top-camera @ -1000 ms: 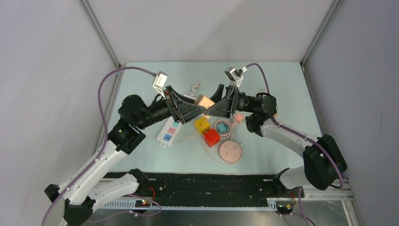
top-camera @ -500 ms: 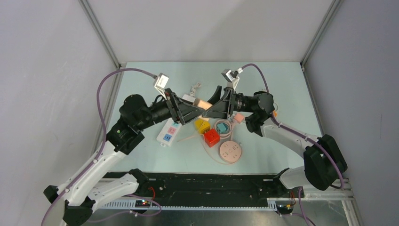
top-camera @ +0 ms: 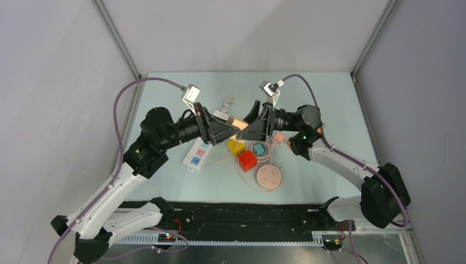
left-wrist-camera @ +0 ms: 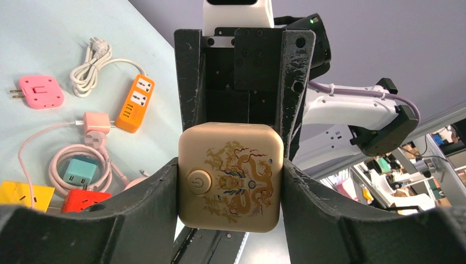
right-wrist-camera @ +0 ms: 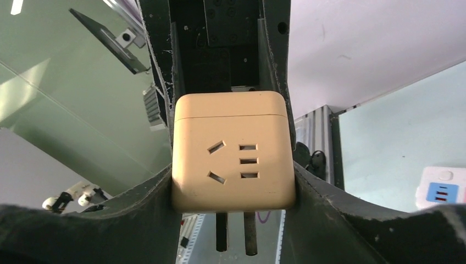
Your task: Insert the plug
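A beige cube plug [top-camera: 237, 121] hangs in mid-air above the table's middle, between my two grippers. In the left wrist view its face [left-wrist-camera: 231, 176] shows a gold dragon print and a round power button. My left gripper [left-wrist-camera: 231, 165] is shut on it, a finger against each side. The right wrist view shows the socket face [right-wrist-camera: 233, 154] with two metal prongs [right-wrist-camera: 235, 234] sticking out below. My right gripper [right-wrist-camera: 233, 176] is opening around the same cube. From above, the left gripper [top-camera: 232, 126] and right gripper [top-camera: 246, 126] meet tip to tip.
A white power strip [top-camera: 198, 149] lies under the left arm. Below the grippers sit a yellow cube [top-camera: 236, 146], a red cube [top-camera: 247, 160], a teal cube [top-camera: 259, 149] in a pink cable, and a round pink socket [top-camera: 268, 177]. An orange strip [left-wrist-camera: 134, 104] lies further back.
My left gripper's jaws have narrowed onto the cube that the right gripper held. The cube has tilted and now shows edge-on from above. Both wrists shifted slightly.
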Motion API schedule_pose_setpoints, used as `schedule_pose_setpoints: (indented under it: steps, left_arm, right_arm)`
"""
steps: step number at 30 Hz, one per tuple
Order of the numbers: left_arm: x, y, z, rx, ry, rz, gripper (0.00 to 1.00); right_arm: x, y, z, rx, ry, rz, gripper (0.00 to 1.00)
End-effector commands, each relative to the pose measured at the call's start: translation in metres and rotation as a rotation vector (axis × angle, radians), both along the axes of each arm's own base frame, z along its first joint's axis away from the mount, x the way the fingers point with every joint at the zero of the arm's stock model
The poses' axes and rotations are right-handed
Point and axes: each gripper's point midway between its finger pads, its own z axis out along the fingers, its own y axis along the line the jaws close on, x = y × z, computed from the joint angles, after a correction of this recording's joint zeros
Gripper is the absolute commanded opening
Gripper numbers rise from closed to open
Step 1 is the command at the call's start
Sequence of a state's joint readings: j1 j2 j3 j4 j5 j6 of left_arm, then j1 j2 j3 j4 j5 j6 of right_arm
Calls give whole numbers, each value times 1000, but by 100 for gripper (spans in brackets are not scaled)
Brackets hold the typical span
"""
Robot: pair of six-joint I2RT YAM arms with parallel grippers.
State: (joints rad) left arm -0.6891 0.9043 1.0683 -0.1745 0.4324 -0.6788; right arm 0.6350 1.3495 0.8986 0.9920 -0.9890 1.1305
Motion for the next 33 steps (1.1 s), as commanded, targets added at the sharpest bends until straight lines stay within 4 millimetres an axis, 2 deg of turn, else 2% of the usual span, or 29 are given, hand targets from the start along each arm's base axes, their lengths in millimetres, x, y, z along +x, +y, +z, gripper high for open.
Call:
schedule_pose_setpoints:
  steps: [1, 3, 5, 7, 11, 14, 15, 21, 25, 28, 29, 30, 33]
  left_arm:
    - [9, 6, 22, 20, -108, 52, 0]
    - [16, 12, 17, 61, -110, 97, 0]
    - [21, 19, 13, 107, -117, 135, 0]
    - [29, 26, 6, 168, -122, 182, 0]
    - [40, 39, -18, 323, -126, 231, 0]
    - [50, 52, -49, 484, -138, 264, 0]
    - [57, 58, -62, 537, -130, 298, 0]
    - [91, 89, -131, 837, -115, 398, 0]
    - [110, 102, -166, 921, -49, 379, 0]
    - [127, 123, -197, 1002, -29, 437, 0]
    - [131, 125, -201, 1006, -32, 448, 0]
    - [130, 129, -215, 1029, -15, 429, 0]
    - [131, 127, -230, 1028, -9, 392, 0]
  right_arm:
    - [6, 2, -5, -68, -44, -83, 66]
    - [12, -2, -7, -96, -92, -168, 88]
    - [15, -9, -8, -126, -163, -254, 97]
    - [16, -19, -10, -161, -223, -325, 99]
    - [22, -39, -16, -240, -281, -458, 99]
    - [29, -49, -31, -318, -264, -521, 99]
    - [32, -52, -33, -331, -258, -551, 100]
    - [40, -63, -69, -466, -156, -609, 97]
    - [41, -67, -82, -490, -108, -627, 96]
    - [39, -70, -89, -502, -81, -635, 96]
    - [38, -70, -93, -512, -66, -633, 95]
    - [37, -71, -94, -512, -62, -634, 95]
    - [36, -72, -100, -527, -42, -631, 96]
